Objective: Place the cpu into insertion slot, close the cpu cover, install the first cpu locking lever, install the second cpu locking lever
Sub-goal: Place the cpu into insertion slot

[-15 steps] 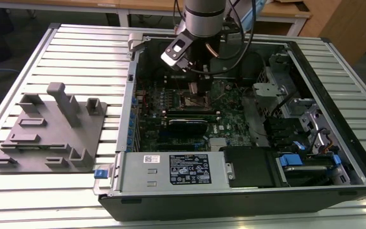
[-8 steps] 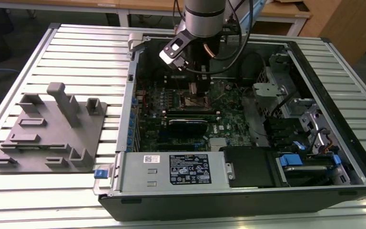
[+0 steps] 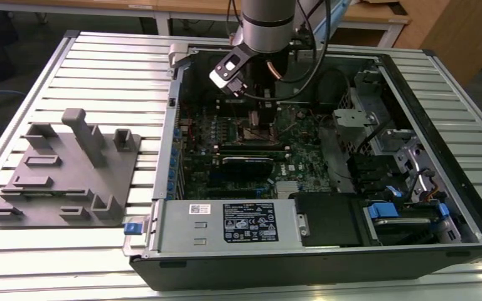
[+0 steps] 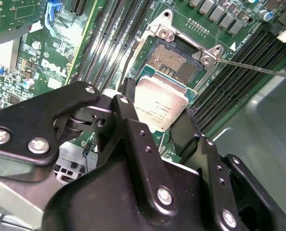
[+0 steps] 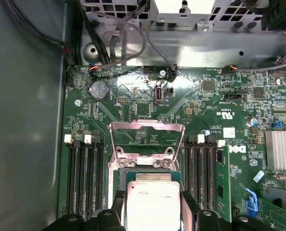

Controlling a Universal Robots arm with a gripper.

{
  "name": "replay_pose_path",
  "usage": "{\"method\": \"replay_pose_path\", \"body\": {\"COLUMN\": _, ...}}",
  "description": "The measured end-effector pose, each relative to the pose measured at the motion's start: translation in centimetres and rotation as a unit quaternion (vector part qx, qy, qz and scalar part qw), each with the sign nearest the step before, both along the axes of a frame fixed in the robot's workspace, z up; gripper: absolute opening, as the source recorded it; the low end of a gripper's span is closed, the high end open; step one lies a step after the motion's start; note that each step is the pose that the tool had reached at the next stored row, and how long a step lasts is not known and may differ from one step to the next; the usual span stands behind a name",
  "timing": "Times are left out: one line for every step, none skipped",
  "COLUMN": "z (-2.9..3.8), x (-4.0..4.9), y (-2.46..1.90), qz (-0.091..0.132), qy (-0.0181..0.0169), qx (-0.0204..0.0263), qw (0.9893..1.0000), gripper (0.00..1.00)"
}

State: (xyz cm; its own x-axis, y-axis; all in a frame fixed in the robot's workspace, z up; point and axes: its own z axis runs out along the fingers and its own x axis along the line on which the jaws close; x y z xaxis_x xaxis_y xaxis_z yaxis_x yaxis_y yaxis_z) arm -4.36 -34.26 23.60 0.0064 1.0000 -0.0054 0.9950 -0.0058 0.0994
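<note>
My gripper (image 5: pixel 152 208) is shut on the cpu (image 5: pixel 151 199), a flat silver square held by two opposite edges between black fingers (image 5: pixel 117 208). In both wrist views the chip (image 4: pixel 159 103) hangs just above the green board, close beside the insertion slot (image 4: pixel 175 58), whose dark contact field lies bare. The cpu cover (image 5: pixel 146 128) stands raised on its hinge at the far side of the slot. A thin locking lever (image 4: pixel 253 65) sticks out sideways, unlatched. In the exterior view the gripper (image 3: pixel 256 103) reaches down into the open computer case over the slot (image 3: pixel 255 130).
Long black memory slots (image 5: pixel 85 178) flank the socket on both sides. The case walls (image 3: pixel 170 125), cables and a drive cage (image 3: pixel 383 157) crowd the arm. A grey fixture plate (image 3: pixel 65 169) lies on the slatted table at the exterior view's left.
</note>
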Motion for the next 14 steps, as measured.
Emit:
{"method": "replay_pose_path", "body": {"z": -0.11, "x": -0.02, "y": 0.0, "qz": 0.0, "qy": -0.0011, "qx": 0.0, "qw": 1.0, "gripper": 0.54}}
{"method": "replay_pose_path", "body": {"z": -0.14, "x": -0.03, "y": 0.0, "qz": 0.0, "qy": -0.0015, "qx": -0.0001, "qw": 1.0, "gripper": 0.54}}
{"method": "replay_pose_path", "body": {"z": -0.32, "x": -0.17, "y": 0.0, "qz": 0.0, "qy": -0.0038, "qx": 0.0001, "qw": 1.0, "gripper": 0.54}}
{"method": "replay_pose_path", "body": {"z": -0.39, "x": -0.22, "y": 0.0, "qz": 0.0, "qy": -0.0043, "qx": 0.0001, "qw": 1.0, "gripper": 0.54}}
{"method": "replay_pose_path", "body": {"z": -0.42, "x": -0.24, "y": 0.0, "qz": 0.0, "qy": -0.0043, "qx": 0.0, "qw": 1.0, "gripper": 0.54}}
{"method": "replay_pose_path", "body": {"z": -0.43, "x": -0.25, "y": -0.01, "qz": 0.0, "qy": -0.0043, "qx": 0.0, "qw": 1.0, "gripper": 0.54}}
{"method": "replay_pose_path", "body": {"z": -0.43, "x": -0.25, "y": -0.01, "qz": 0.0, "qy": -0.0043, "qx": -0.0001, "qw": 1.0, "gripper": 0.54}}
{"method": "replay_pose_path", "body": {"z": -0.43, "x": -0.25, "y": -0.01, "qz": 0.0, "qy": -0.0043, "qx": -0.0001, "qw": 1.0, "gripper": 0.54}}
{"method": "replay_pose_path", "body": {"z": -0.43, "x": -0.25, "y": 0.0, "qz": 0.0, "qy": -0.0043, "qx": 0.0, "qw": 1.0, "gripper": 0.54}}
{"method": "replay_pose_path", "body": {"z": -0.44, "x": -0.25, "y": 0.0, "qz": 0.0, "qy": -0.0042, "qx": -0.0001, "qw": 1.0, "gripper": 0.54}}
{"method": "replay_pose_path", "body": {"z": -0.47, "x": -0.25, "y": 0.0, "qz": 0.0, "qy": -0.0021, "qx": 0.0002, "qw": 1.0, "gripper": 0.54}}
{"method": "replay_pose_path", "body": {"z": -0.49, "x": -0.25, "y": 0.0, "qz": 0.0, "qy": 0.0019, "qx": 0.0001, "qw": 1.0, "gripper": 0.54}}
{"method": "replay_pose_path", "body": {"z": -0.48, "x": -0.25, "y": 0.0, "qz": 0.0, "qy": 0.004, "qx": 0.0, "qw": 1.0, "gripper": 0.54}}
{"method": "replay_pose_path", "body": {"z": -0.48, "x": -0.25, "y": 0.0, "qz": 0.0, "qy": 0.0041, "qx": 0.0, "qw": 1.0, "gripper": 0.54}}
